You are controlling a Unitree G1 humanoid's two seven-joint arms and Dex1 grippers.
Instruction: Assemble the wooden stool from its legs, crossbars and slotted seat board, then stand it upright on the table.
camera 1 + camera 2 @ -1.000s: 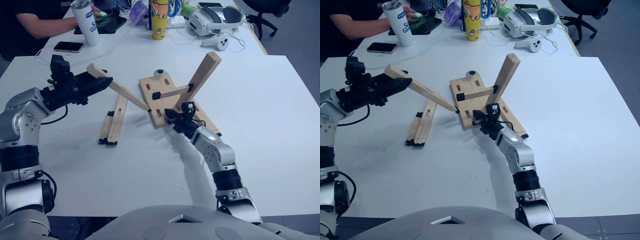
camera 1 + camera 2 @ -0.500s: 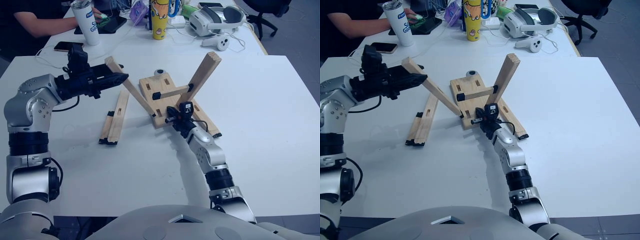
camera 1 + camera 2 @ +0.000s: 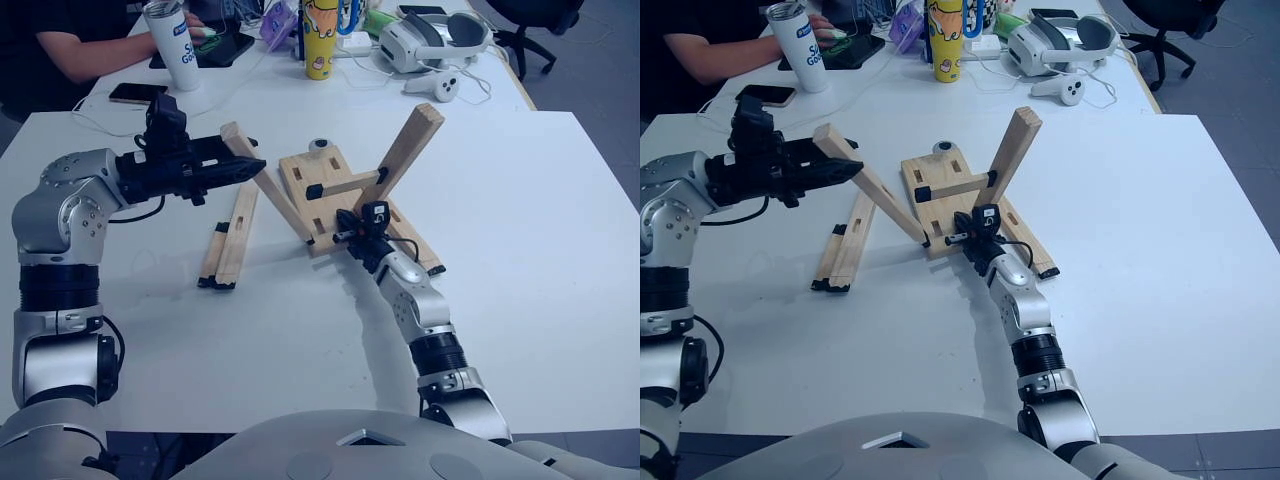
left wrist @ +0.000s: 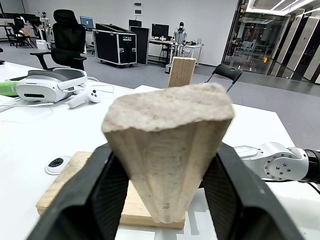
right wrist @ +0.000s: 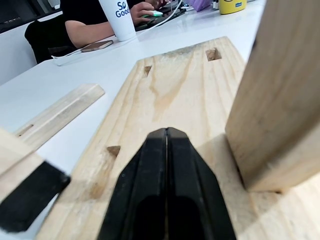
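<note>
The L gripper is clamped on the top end of a wooden leg — in the L wrist view both fingers hug the wood's flanks w/ no gap. From that grip the leg's long axis slants down and toward the robot's right. Its black-capped foot sits just beside the near-left edge of the seat board, not yet over it. The R gripper is closed on nothing, tips pressed together, low over the board's near end; whether it bears on the wood can't be told. The nearest open slot lies btw the foot and the R gripper's tips. So the foot prob. has to go a little inboard, toward the R gripper, and the leg tip more upright to drop in — the L arm's job, w/ the R one placed to steady the board. Beyond, a standing leg already leans in the board w/ a crossbar on it. Two spare pieces lie flat on the table on the L side, apart from the board.
</note>
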